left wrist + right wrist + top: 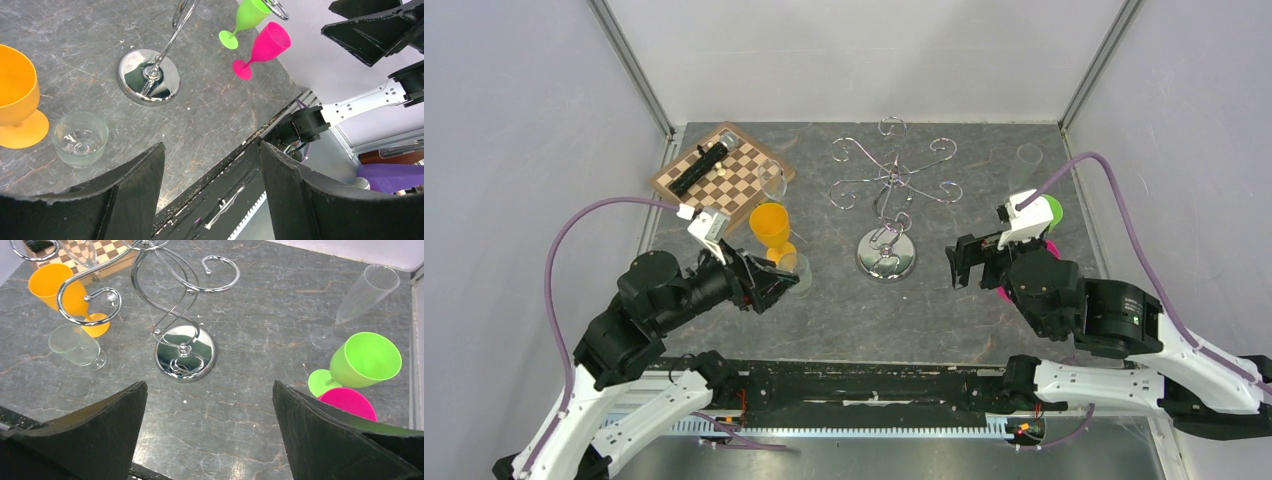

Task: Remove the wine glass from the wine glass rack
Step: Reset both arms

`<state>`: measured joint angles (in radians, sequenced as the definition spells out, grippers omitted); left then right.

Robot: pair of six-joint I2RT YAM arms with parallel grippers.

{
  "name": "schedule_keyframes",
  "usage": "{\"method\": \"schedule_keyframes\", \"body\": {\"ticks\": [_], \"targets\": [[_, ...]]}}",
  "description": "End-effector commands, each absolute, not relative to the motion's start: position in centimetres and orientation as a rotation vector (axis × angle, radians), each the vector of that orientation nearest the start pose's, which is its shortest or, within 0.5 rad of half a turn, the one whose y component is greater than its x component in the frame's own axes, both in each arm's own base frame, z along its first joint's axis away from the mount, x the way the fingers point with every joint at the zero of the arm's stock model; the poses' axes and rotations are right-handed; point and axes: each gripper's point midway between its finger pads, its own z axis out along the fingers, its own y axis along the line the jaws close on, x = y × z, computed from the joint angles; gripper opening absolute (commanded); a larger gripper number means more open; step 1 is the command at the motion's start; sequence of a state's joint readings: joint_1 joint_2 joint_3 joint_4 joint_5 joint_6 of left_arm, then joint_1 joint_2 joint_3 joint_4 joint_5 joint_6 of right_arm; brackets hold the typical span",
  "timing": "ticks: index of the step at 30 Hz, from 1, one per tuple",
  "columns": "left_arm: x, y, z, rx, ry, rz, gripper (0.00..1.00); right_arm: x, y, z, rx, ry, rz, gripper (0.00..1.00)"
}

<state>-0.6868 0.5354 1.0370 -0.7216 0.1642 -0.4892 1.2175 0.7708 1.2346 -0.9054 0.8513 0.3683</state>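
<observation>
The shiny chrome wire wine glass rack (892,180) is standing upright in the middle of the grey marbled bench (844,320), with its round domed base resting flat. The clear short-stemmed wine glass (80,137) is off the rack. It is standing upright on the bench, to the left of the rack's base and apart from it, just beside the foot of the orange plastic goblet (770,226).

The left claw (774,285) is hovering high above the bench near this clear glass. Its jaws are standing apart with nothing between them, and they are not touching the glass. The right claw (952,268) is hovering on the other side of the rack, facing the base, with its jaws spread wide and gripping nothing.

Behind the right claw, the lime green plastic goblet (365,360) and the pink plastic goblet (348,402) are standing close together. A clear tall flute (367,287) is standing further back. In the far left corner the wooden chessboard (724,175) is lying with a black cylinder (699,168) on top of it.
</observation>
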Motion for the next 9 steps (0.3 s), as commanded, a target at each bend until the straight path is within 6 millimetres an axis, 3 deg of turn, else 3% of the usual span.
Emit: {"method": "schedule_keyframes", "body": {"ticks": [1, 9], "targets": [[13.6, -17.2, 35.6, 0.276, 1.796, -1.005, 0.75, 18.6, 12.7, 34.0, -0.19, 1.839, 0.187, 0.98], [13.7, -17.4, 35.7, 0.297, 1.801, -0.995, 0.75, 18.7, 11.3, 34.1, -0.103, 1.854, 0.142, 0.98]]}}
